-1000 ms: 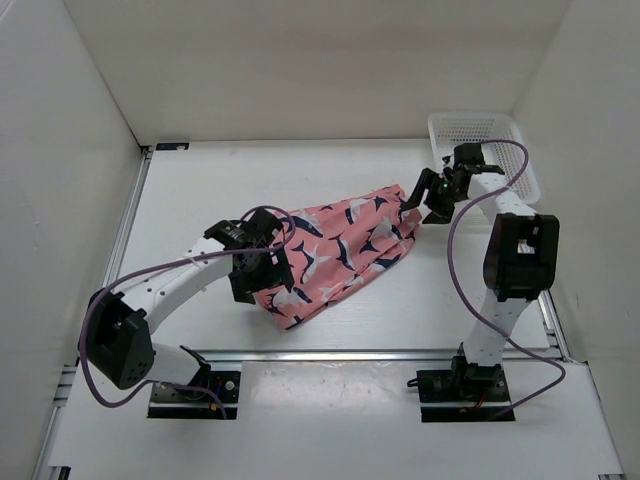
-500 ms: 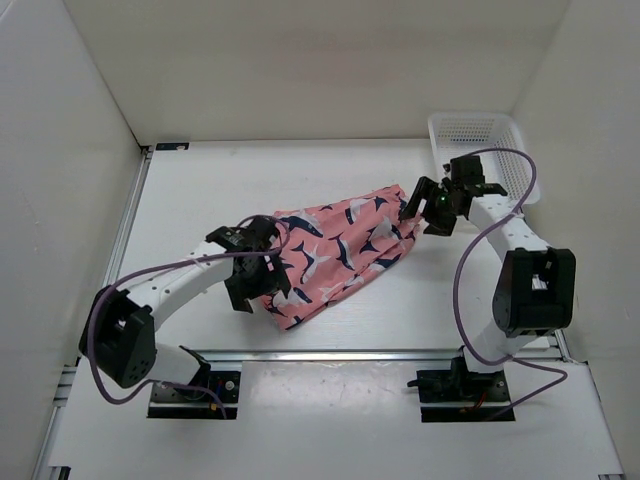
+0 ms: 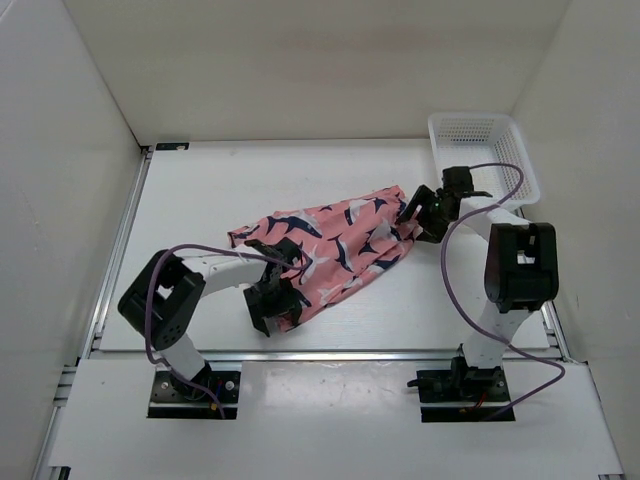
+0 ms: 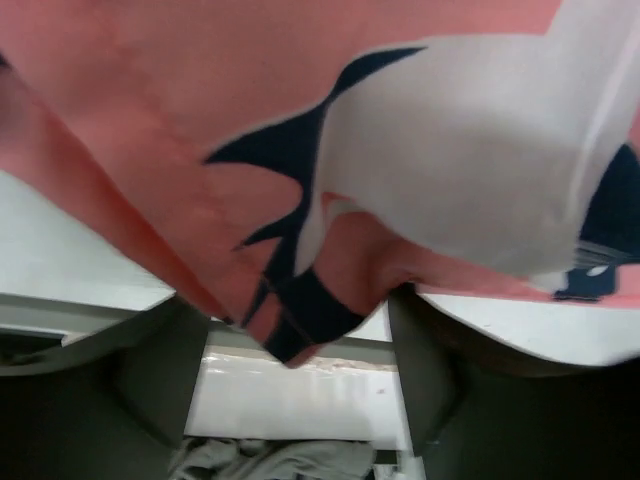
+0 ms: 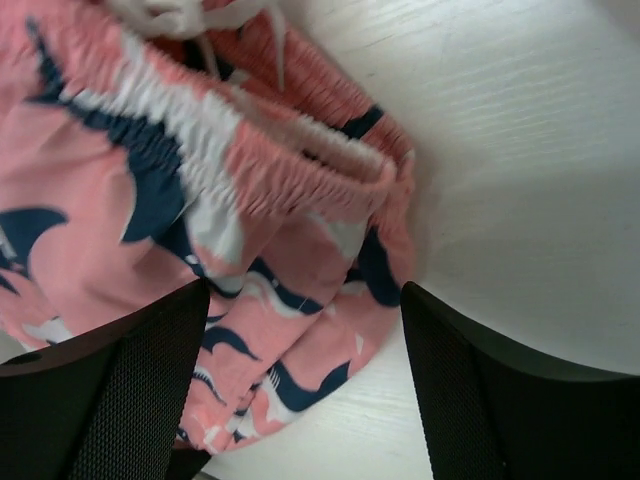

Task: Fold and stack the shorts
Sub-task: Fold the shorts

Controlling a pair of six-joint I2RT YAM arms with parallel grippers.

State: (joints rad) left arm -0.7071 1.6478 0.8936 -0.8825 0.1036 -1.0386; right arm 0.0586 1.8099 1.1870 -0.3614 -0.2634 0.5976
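shorts (image 4: 300, 150) close, blurred, maybe between open fingers (image 4: 150, 380)

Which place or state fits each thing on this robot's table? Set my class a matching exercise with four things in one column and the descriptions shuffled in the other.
Column A
1. shorts
2. white mesh basket
3. left gripper
4. right gripper

Column B
a. in the far right corner of the table
b. at the waistband end of the shorts, jaws open
c. spread across the middle of the table
d. at the near left end of the shorts, jaws open

Pairs: 1-c, 2-a, 3-d, 4-b
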